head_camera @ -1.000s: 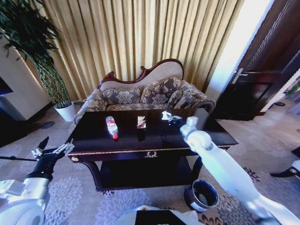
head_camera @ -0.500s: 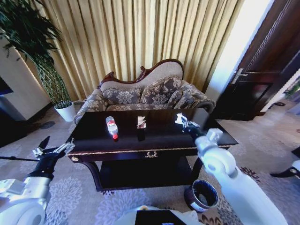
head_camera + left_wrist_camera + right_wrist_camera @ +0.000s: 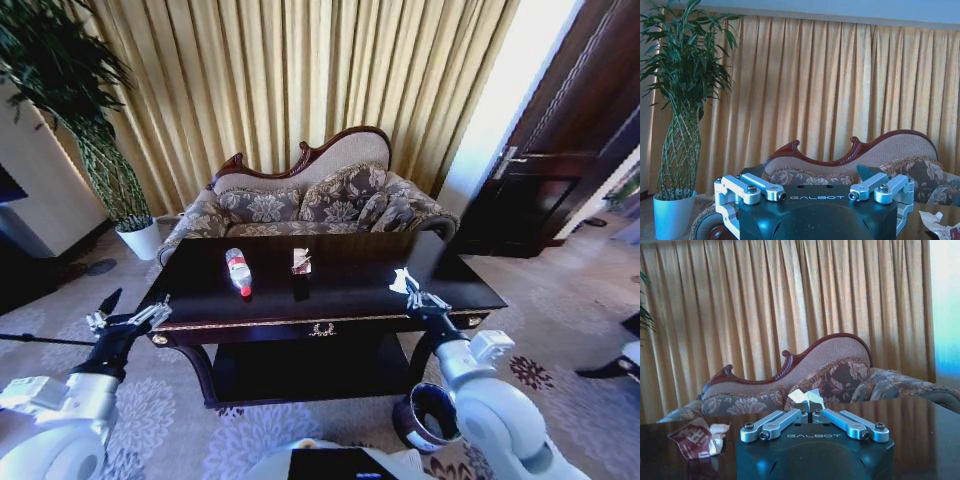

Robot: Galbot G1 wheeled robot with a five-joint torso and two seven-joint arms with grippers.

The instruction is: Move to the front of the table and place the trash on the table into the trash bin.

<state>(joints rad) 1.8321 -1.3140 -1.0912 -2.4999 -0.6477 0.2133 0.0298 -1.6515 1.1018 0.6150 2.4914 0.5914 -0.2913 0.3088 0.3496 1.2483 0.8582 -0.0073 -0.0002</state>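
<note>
A small piece of crumpled white paper (image 3: 400, 281) is pinched in the jaws of the right gripper (image 3: 410, 290), which hangs over the right front part of the dark brown tabletop (image 3: 330, 290). In the right wrist view the paper (image 3: 807, 399) sticks up from between the two fingers (image 3: 774, 423), which are squeezed together on it. The clear plastic bottle (image 3: 237, 270) with the red label lies on the left part of the tabletop, its red cap toward the front edge. The small brownish-white wrapper (image 3: 301, 260) sits near the middle, just to the right of the bottle and apart from it. In the right wrist view the wrapper (image 3: 697, 438) lies on the shiny wood, off to one side of the gripper. The round dark trash bin (image 3: 428, 417) stands on the carpet by the table's front right leg, below the right arm. The left gripper (image 3: 135, 320) waits in the air off the table's left front corner, over the carpet, and its jaws are spread apart with nothing in them. Behind the table are a flowered sofa (image 3: 310, 200), gold curtains (image 3: 290, 80) and a tall plant in a white plant pot (image 3: 140, 238).
</note>
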